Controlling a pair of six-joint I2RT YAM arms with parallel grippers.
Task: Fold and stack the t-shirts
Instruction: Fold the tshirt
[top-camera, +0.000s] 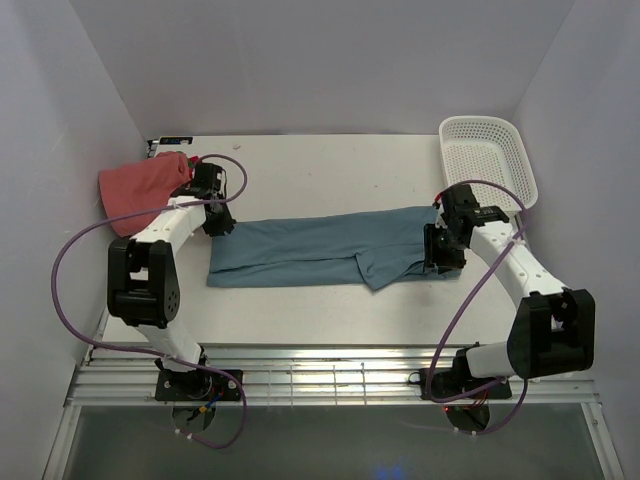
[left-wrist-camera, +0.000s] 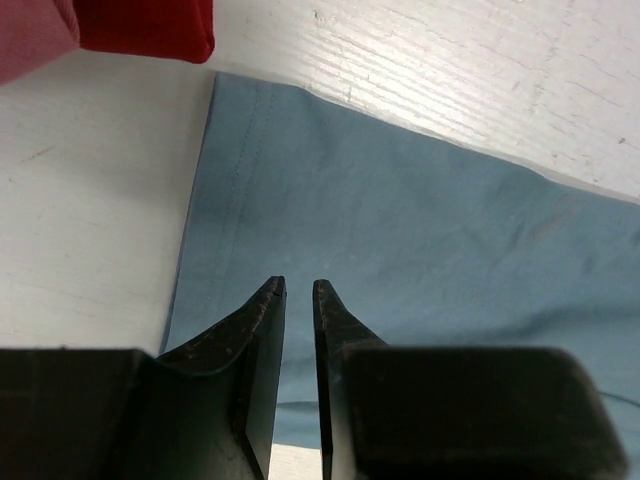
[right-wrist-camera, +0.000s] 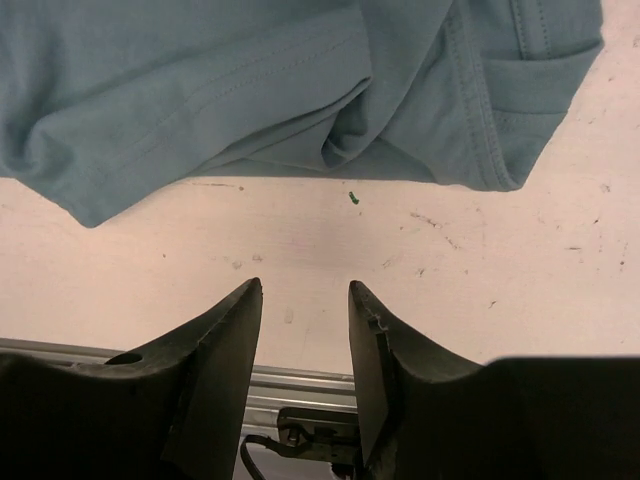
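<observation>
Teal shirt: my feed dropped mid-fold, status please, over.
Left gripper barely open, empty, above teal shirt, left end. Right gripper open, empty, over bare table beside right end. Shirt lies in a long strip, rumpled at right. Nothing on it.

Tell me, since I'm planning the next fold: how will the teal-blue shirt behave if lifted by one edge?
Likely floppy: the teal-blue shirt lies in soft wrinkles and folds, so a lifted edge would probably sag. It looks thin, so probably light. Pushed, it would likely bunch rather than slide.
</observation>
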